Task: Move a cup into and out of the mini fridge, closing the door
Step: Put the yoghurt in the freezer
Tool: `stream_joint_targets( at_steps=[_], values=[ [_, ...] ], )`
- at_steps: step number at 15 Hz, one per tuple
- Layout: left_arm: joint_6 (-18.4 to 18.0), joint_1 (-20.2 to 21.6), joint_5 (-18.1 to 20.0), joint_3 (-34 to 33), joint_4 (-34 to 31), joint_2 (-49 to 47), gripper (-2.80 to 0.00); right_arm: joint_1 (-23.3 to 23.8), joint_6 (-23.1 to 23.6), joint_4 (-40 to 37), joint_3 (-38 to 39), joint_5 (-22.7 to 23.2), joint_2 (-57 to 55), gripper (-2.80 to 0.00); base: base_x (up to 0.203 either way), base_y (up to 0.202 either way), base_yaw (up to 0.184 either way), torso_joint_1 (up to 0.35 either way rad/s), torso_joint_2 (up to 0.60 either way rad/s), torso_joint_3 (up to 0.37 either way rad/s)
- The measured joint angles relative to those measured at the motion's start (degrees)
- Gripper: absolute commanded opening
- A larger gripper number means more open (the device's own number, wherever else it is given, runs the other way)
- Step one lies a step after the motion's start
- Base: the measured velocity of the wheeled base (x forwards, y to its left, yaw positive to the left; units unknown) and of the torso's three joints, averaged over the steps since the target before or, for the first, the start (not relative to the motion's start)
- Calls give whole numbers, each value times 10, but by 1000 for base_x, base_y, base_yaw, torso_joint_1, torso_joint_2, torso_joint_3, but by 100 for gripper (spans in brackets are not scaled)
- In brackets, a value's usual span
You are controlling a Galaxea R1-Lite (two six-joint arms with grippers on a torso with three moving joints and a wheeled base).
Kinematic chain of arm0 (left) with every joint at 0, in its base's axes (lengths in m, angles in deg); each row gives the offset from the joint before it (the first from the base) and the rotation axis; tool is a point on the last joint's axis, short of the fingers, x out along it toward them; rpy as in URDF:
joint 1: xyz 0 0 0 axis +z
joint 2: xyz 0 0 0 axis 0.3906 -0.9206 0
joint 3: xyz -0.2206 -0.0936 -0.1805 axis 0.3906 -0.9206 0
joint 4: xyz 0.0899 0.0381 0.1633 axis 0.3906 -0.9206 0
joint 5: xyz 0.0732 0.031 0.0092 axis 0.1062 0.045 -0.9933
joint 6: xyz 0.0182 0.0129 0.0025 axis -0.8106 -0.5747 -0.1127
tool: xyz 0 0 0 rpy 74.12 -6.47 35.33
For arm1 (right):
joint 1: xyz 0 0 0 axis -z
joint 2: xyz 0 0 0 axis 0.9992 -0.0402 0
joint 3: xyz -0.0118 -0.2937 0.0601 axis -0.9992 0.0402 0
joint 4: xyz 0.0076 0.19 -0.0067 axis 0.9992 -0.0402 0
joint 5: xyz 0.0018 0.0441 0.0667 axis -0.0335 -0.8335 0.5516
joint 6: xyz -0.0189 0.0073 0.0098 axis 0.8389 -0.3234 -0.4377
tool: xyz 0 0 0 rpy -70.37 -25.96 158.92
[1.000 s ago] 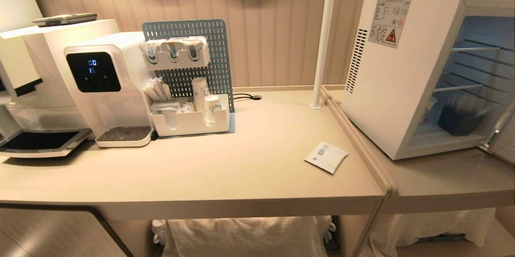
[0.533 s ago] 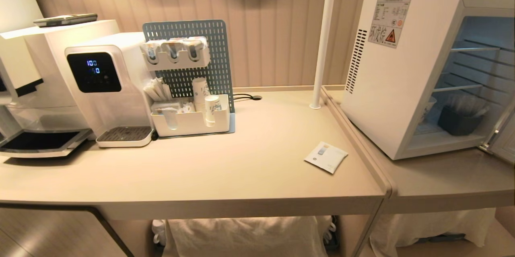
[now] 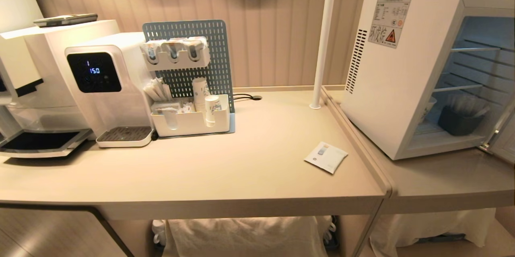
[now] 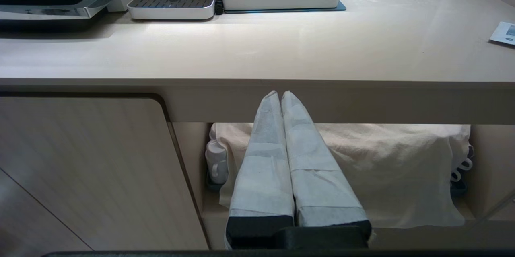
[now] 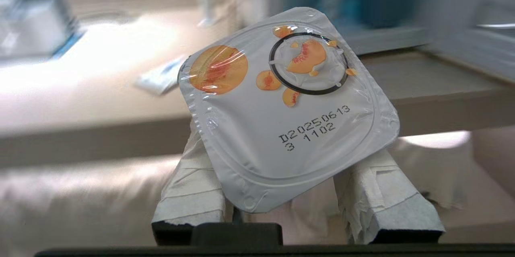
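1. Right gripper (image 5: pixel 281 192): its taped fingers (image 5: pixel 193 192) stand partly apart, clamped on either side of the cup (image 5: pixel 287 108). Only the foil lid with peach print and a date code faces the wrist camera; the cup body below the lid is hidden.
2. The cup is therefore in the right gripper, below the counter edge and out of the head view. It is on no shelf and on no countertop.
3. Left gripper (image 4: pixel 279 100): fingers pressed together, empty, parked in front of the table (image 3: pixel 225 176) under its edge.
4. Mini fridge (image 3: pixel 402 72) stands to the robot's right on the adjoining counter, interior exposed, wire shelves visible. Its door (image 3: pixel 503 140) is swung open, only a sliver showing at the frame edge.
5. Key relation: in the right wrist view the open fridge cavity lies ahead of and above the held cup. The right arm is the nearer one.
6. Judgement: the next move needs a lift over the counter lip, then a reach forward onto a shelf, lid kept up.
7. A dark container (image 3: pixel 458 120) occupies the lower shelf; it needs clearance.
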Motion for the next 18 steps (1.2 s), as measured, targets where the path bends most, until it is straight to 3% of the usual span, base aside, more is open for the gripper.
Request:
stream_joint_targets(
  at_steps=[2, 8, 18],
  values=[
    [0, 0, 0, 0, 0, 0, -280, 0, 40, -48, 3, 57, 1, -280, 0, 0, 0, 0, 0, 0],
    [-3, -1, 0, 0, 0, 0, -280, 1, 23, -41, 5, 61, 2, -280, 0, -16, 1, 2, 1, 0],
    [-4, 0, 0, 0, 1, 0, -280, 0, 13, -40, 5, 59, 2, -280, 0, -189, 2, 1, 2, 1]
  ],
)
